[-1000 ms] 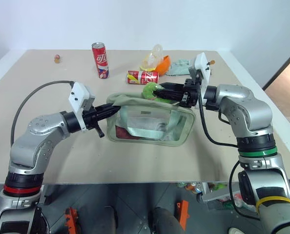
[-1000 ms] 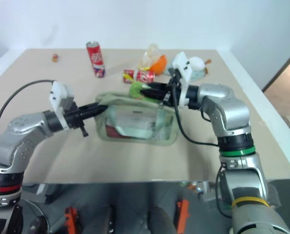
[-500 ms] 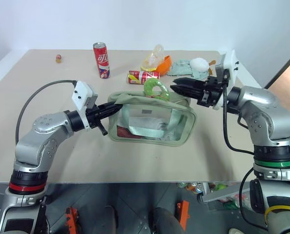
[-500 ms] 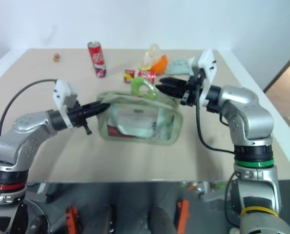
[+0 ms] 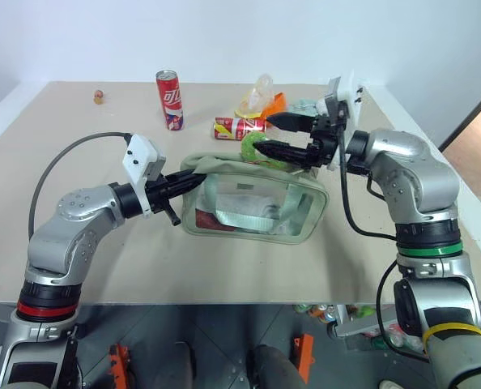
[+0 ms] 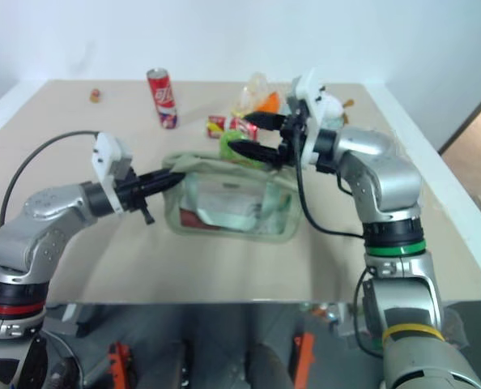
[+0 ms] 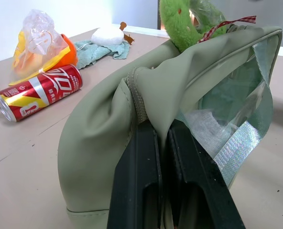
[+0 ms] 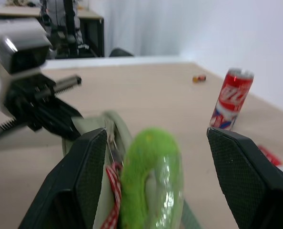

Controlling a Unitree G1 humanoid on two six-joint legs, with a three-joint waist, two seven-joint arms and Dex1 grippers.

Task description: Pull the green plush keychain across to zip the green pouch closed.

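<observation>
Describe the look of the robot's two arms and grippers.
Both arms are silver-grey metal with rounded joints. The left gripper and right gripper have black fingers, white wrist camera blocks and looping black cables. Red band low on the left arm; green and yellow on the right.

pouch (image 5: 253,203) – sage green | keychain (image 5: 257,148) – lime green | upright can (image 5: 169,100) – red

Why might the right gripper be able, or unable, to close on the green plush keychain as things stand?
Probably able: the right gripper is open, its fingers either side of the green plush keychain, with nothing between them.
</observation>
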